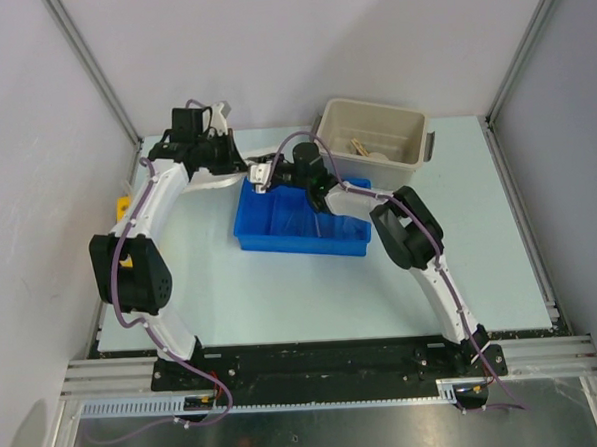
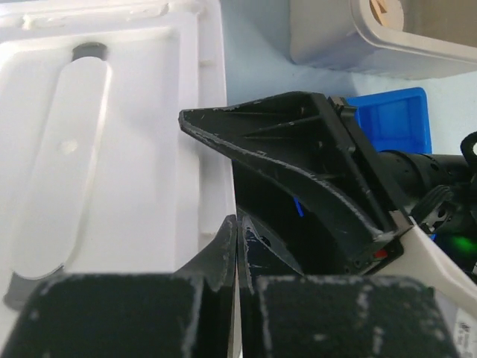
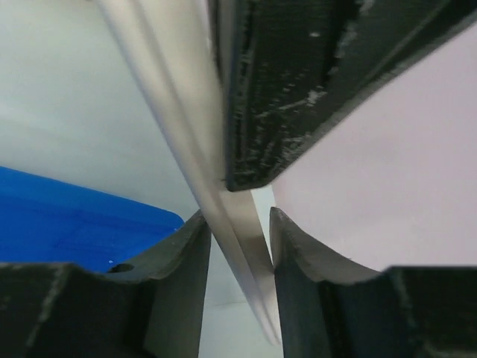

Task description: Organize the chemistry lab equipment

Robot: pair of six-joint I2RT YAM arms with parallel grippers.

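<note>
A white lid lies at the back left, next to the blue divided tray. My left gripper is shut on the lid's right edge; a thin white sliver shows between its fingers. My right gripper has the same lid rim between its close-set fingers, touching both. In the top view the two grippers meet at the lid, left gripper, right gripper. A tan wooden stick lies in the beige tub. The other small items are hidden.
The beige tub stands at the back, right of centre, and shows in the left wrist view. The blue tray's corner lies behind the right gripper's black finger. A yellow object sits at the table's left edge.
</note>
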